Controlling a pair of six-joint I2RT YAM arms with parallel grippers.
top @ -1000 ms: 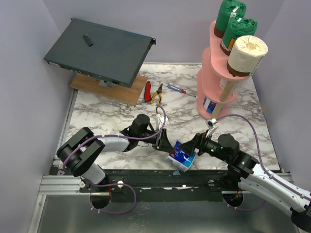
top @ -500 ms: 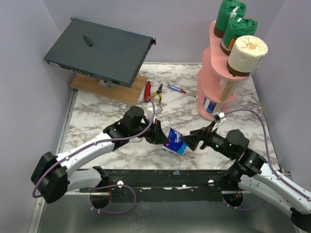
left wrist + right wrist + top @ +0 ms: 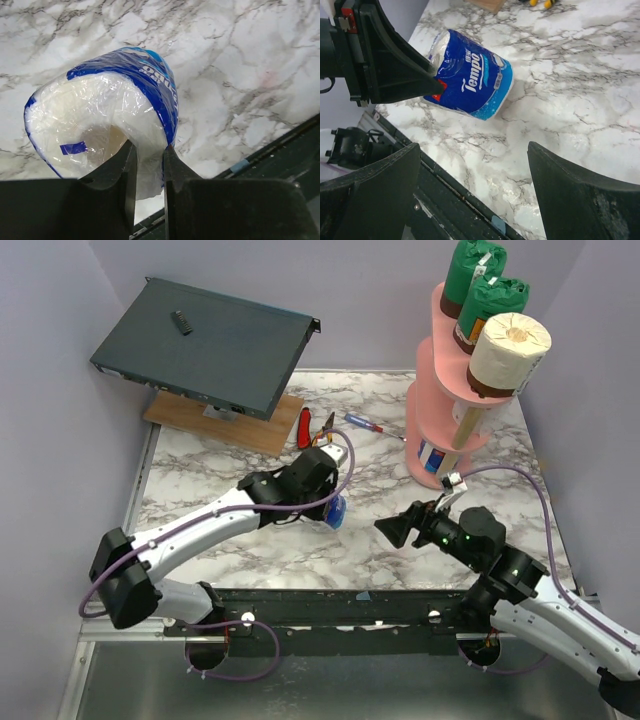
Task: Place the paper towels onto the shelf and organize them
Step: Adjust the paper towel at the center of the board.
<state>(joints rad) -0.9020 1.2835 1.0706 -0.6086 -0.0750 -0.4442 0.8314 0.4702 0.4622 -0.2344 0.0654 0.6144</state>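
My left gripper [image 3: 328,506] is shut on the plastic wrap at one end of a blue-and-white wrapped paper towel roll [image 3: 336,511], held above the marble table. In the left wrist view the roll [image 3: 110,105] juts out past the gripper [image 3: 149,149], which pinches its wrap. My right gripper [image 3: 393,531] stands open to the right of the roll, apart from it. Its wrist view shows the roll [image 3: 470,75] beyond the wide-open gripper [image 3: 474,150]. The pink shelf [image 3: 437,410] at the far right carries two green-wrapped rolls [image 3: 474,270], a white roll [image 3: 510,348] and a blue-and-white roll [image 3: 432,455] on the bottom tier.
A dark grey metal box [image 3: 205,345] rests tilted on a wooden board [image 3: 225,425] at the far left. Yellow-handled pliers [image 3: 312,430] and a screwdriver [image 3: 370,426] lie mid-table behind the left gripper. Purple walls close in the sides. A black rail [image 3: 330,602] runs along the near edge.
My left gripper closed on the roll's wrap and carried the roll from near the front edge up and back toward mid-table. The right gripper stayed open and shifted slightly right.
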